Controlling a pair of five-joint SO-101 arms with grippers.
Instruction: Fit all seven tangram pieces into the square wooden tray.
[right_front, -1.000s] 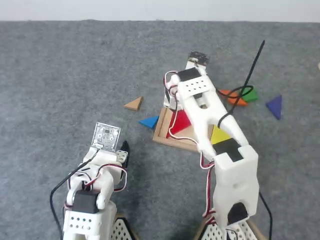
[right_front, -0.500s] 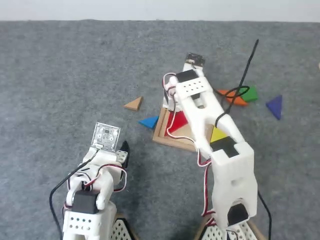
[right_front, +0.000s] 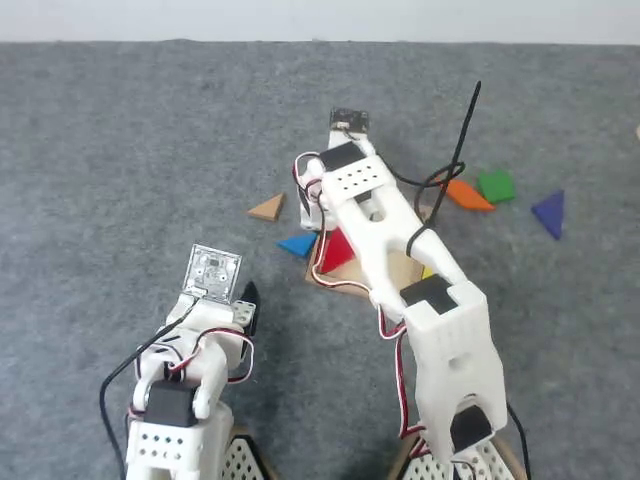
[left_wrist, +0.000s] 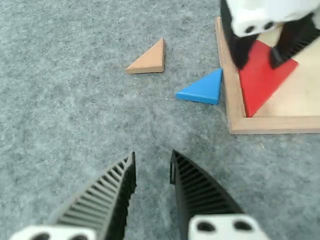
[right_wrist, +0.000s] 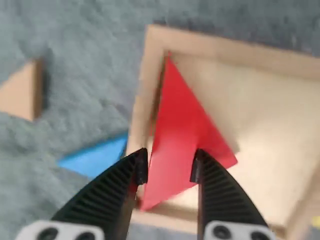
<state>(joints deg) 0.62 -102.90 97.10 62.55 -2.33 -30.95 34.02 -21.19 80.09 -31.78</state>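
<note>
Over the square wooden tray (left_wrist: 280, 125), the right end effector (right_wrist: 169, 165) hangs with its fingers narrowly parted. Its tips are down at the flat red triangular piece (left_wrist: 262, 82) that lies inside against the rim, and they clamp it. Just outside that rim lies a blue triangle (left_wrist: 202, 90), and a tan wooden triangle (left_wrist: 150, 62) sits farther off. The left end effector (left_wrist: 152, 160) hovers over the grey felt tabletop (right_front: 150, 150), slightly open and empty. An orange piece (right_front: 465, 193), a green block (right_front: 495, 185) and a dark blue triangle (right_front: 550, 213) lie apart from the tray.

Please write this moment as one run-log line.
right gripper: closed on red triangle in tray | left gripper: open, above carpet | blue triangle, tan triangle: on carpet outside tray
</note>
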